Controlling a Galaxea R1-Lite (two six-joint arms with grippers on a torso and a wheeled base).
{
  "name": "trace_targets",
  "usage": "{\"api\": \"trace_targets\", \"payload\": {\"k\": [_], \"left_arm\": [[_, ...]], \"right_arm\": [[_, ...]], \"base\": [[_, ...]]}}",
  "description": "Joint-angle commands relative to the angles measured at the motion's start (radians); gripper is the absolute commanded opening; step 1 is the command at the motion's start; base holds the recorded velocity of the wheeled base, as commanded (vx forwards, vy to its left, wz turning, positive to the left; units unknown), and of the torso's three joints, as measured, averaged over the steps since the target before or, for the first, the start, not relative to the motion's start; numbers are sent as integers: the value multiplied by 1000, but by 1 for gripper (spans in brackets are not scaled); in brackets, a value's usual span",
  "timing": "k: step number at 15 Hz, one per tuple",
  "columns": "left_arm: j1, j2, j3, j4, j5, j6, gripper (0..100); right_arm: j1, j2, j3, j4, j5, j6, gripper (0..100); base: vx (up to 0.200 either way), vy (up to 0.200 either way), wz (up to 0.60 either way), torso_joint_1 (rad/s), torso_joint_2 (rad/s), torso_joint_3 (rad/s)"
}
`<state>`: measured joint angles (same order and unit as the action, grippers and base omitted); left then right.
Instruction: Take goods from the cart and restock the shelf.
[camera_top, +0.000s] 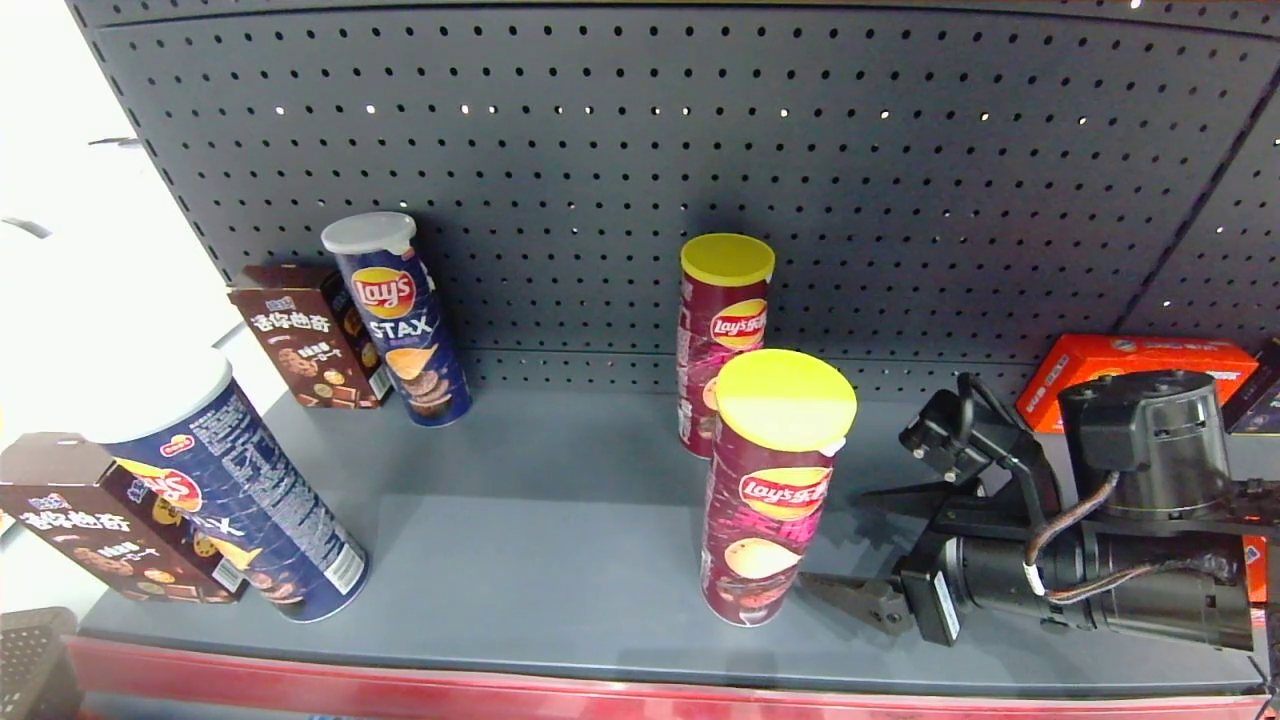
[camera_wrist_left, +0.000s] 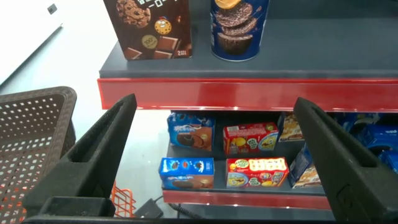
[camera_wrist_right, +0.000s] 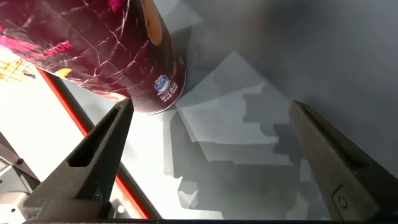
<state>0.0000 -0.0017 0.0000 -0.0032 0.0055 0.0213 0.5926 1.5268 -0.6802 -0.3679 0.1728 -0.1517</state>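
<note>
My left gripper (camera_wrist_left: 214, 99) hangs wide and empty by the basket (camera_wrist_left: 31, 124), below the shelf (camera_top: 560, 520). Blue cans (camera_top: 400, 320) stand at left. Mid-shelf, the near maroon can (camera_top: 775, 490) looks placed, with my right gripper (camera_top: 850, 545) gaping empty just right of it. More restocking likely remains.

On the grey shelf (camera_top: 560, 540), a front maroon can (camera_top: 770, 500) and a rear maroon can (camera_top: 722, 330) stand at centre. Upper left: blue can (camera_top: 400, 320), brown box (camera_top: 310, 335). Lower left: nearer blue can (camera_top: 240, 490), nearer brown box (camera_top: 100, 530); orange box (camera_top: 1120, 370) at right
</note>
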Motion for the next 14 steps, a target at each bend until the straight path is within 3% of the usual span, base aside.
{"api": "trace_targets", "payload": {"k": [1,14], "left_arm": [[0,2,0,0,1,0,100],[0,2,0,-1,1,0,100]], "right_arm": [[10,16,-12,0,-1,0,100],[39,65,-51,0,-2,0,100]], "base": [[0,0,0,0,0,0],[0,0,0,0,0,0]]}}
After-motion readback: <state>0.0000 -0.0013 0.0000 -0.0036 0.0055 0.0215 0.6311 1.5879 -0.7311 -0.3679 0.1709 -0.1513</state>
